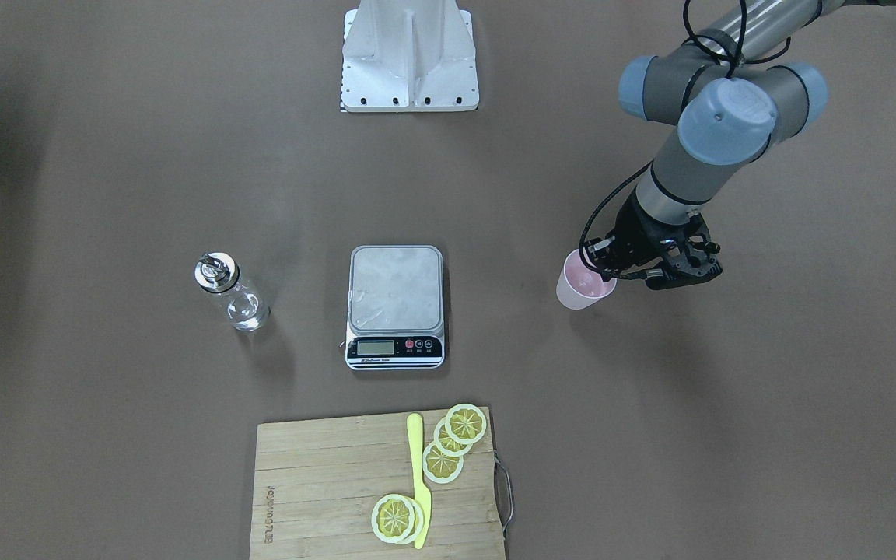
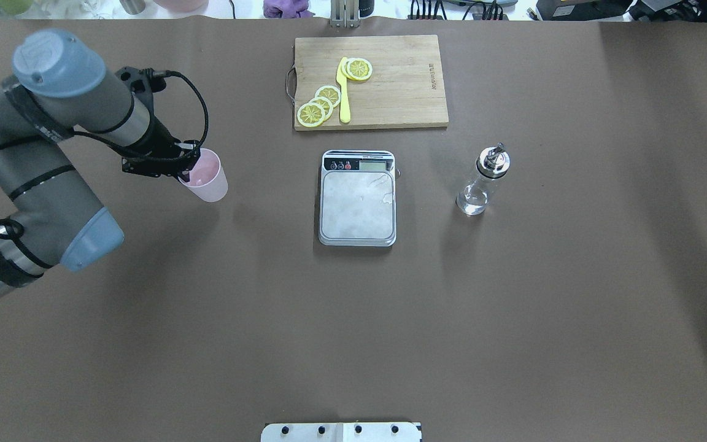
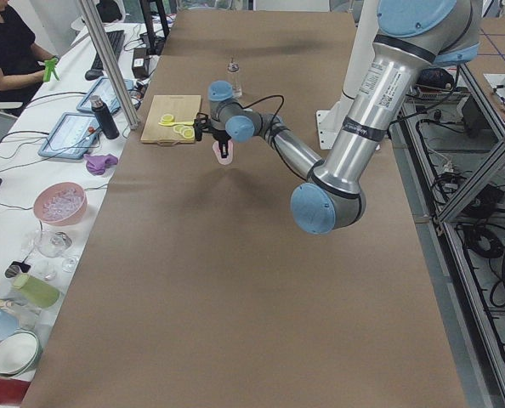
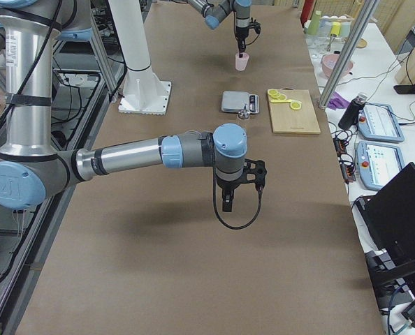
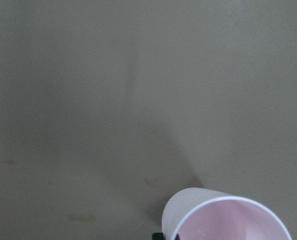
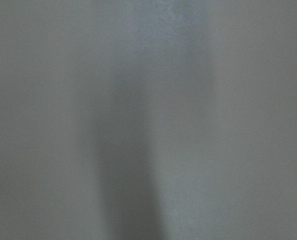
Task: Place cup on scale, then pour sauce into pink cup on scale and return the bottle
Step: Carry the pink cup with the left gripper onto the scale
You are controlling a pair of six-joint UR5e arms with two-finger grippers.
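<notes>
On the robot's left side of the table (image 2: 353, 337), the left gripper (image 2: 183, 172) holds the cup (image 2: 211, 183). Its fingers sit at the rim on the arm's side and read as pinched on the cup wall, one tip inside and one outside. The left wrist view shows only the pink rim and a black fingertip at the bottom edge. Cup is upright and well apart from the scale (image 2: 358, 205). Can't tell if its base touches the table or is just off it.

Scale is mid-table with its platform bare and its display strip on the far side from the robot. The bottle (image 2: 482, 184) stands upright on the scale's other side, near it but not touching, silver spout cap on.

Beyond the scale is a wooden cutting board (image 2: 402, 86) with lemon slices (image 2: 320, 104) and a yellow knife (image 2: 344, 101) on it.

The right gripper (image 4: 226, 201) shows only in the exterior right view, pointing down above bare table, well apart from everything. Can't tell if it's open or closed. The right wrist view is just table surface.
</notes>
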